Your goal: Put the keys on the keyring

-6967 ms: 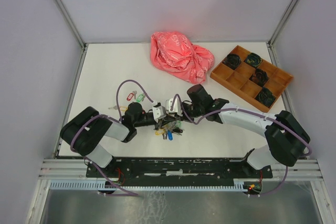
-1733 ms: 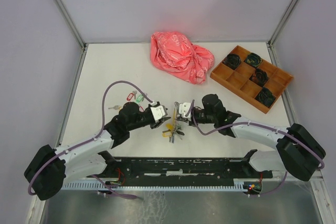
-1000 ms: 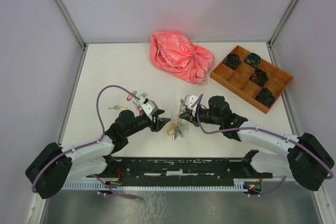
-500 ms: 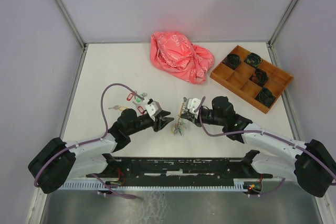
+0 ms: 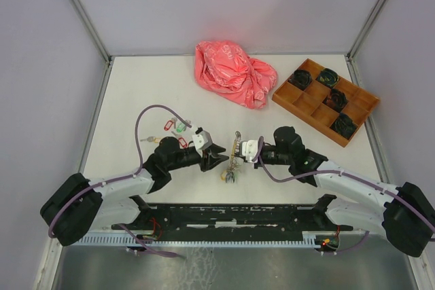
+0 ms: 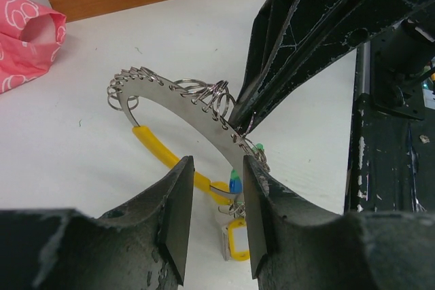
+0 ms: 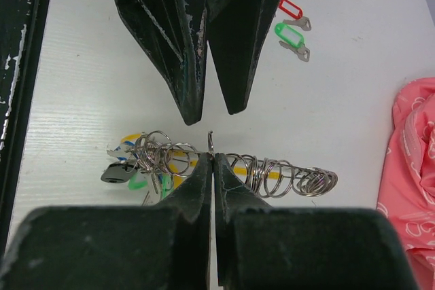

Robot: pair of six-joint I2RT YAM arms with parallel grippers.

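My right gripper [image 5: 239,153] is shut on the keyring [image 5: 234,149], a thin silver arc with a yellow part, and holds it upright above the table. In the right wrist view the fingers [image 7: 204,188] pinch the keyring [image 7: 212,142] edge-on, with several small loops threaded on both sides. Several tagged keys [image 5: 228,173] hang from it. My left gripper [image 5: 220,158] is open and empty, its jaws just left of the keyring [image 6: 204,123]. Loose keys lie to the far left: a red one [image 5: 167,125], a green one [image 5: 181,127], a yellow one [image 5: 153,140] and another red one [image 5: 182,142].
A crumpled pink bag [image 5: 233,73] lies at the back middle. A wooden compartment tray [image 5: 309,108] with dark items stands at the back right. The black rail [image 5: 231,215] runs along the near edge.
Both arms have raised their grippers. The right gripper has kept hold of the ring; the left gripper has opened and now faces it, edging right.
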